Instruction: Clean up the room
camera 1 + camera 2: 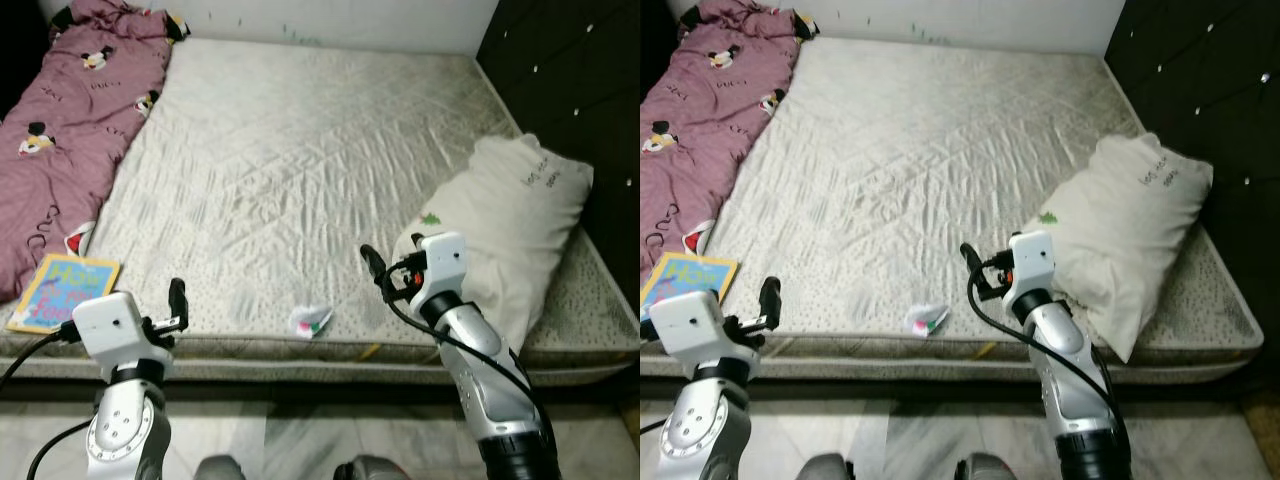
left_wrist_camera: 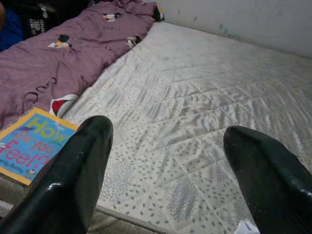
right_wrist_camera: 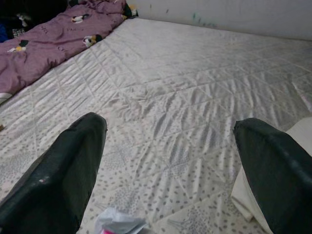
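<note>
Two end effectors hover at the bed's near edge — left end effector (image 2: pixel 165 170) and right end effector (image 3: pixel 168 170) both spread wide. Between them lies a small crumpled white-and-pink wrapper (image 1: pixel 310 321) on the pale quilted mattress (image 1: pixel 300 160); lower the right one straight over it — pinch gently.

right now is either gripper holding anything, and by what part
Nothing is held. The left gripper and right gripper are both open over the mattress, with the wrapper lying untouched between them.

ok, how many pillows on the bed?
1. The pillow lies at the bed's right edge, by the dark headboard, beside the right gripper. More could be hidden under the purple blanket on the left.
</note>
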{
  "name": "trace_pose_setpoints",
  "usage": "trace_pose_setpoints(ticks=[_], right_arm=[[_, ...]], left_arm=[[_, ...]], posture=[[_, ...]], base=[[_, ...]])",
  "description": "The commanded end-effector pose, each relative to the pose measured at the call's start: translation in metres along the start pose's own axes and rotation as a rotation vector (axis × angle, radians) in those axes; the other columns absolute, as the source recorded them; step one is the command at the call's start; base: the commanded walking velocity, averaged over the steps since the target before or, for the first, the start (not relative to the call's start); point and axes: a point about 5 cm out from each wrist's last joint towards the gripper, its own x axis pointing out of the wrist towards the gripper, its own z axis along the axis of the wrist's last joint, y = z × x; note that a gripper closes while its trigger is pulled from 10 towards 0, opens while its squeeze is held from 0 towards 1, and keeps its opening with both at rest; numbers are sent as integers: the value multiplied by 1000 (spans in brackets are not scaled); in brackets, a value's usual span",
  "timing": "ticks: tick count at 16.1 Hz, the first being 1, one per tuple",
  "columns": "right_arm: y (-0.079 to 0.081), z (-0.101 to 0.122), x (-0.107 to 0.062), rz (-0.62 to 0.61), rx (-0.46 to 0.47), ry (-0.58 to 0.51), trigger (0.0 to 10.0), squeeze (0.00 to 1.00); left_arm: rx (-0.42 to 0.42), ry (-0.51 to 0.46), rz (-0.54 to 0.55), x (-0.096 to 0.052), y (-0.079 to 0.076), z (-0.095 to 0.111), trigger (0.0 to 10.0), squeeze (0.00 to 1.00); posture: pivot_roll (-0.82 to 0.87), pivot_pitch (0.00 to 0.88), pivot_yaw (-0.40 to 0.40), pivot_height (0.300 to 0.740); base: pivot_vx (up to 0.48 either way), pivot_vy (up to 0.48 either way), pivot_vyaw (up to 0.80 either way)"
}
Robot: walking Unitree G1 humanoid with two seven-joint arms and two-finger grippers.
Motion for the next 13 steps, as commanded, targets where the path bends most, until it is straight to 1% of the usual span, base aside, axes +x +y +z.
trace_pose_setpoints(ticks=[1, 2, 4, 6, 10, 13], right_arm=[[-1, 0, -1, 0, 2, 4, 10000, 0], [-1, 0, -1, 0, 2, 4, 10000, 0], [-1, 0, 0, 2, 2, 5, 10000, 0], [-1, 0, 0, 3, 1, 4, 10000, 0], [0, 0, 1, 13, 2, 4, 10000, 0], [3, 1, 3, 43, 4, 6, 10000, 0]], left_arm=[[4, 7, 9, -1, 2, 0, 10000, 0], [4, 7, 10, -1, 2, 0, 10000, 0], [4, 9, 10, -1, 2, 0, 10000, 0], [5, 9, 10, -1, 2, 0, 10000, 0], [5, 5, 15, -1, 2, 1, 10000, 0], [-2, 0, 16, 0, 2, 3, 10000, 0]], posture=[[108, 107, -51, 657], [108, 107, -51, 652], [108, 106, -51, 617], [108, 106, -51, 597], [113, 108, -50, 592], [111, 121, -53, 592]], base=[[0, 0, 0], [0, 0, 0], [0, 0, 0], [0, 0, 0], [0, 0, 0], [0, 0, 0]])
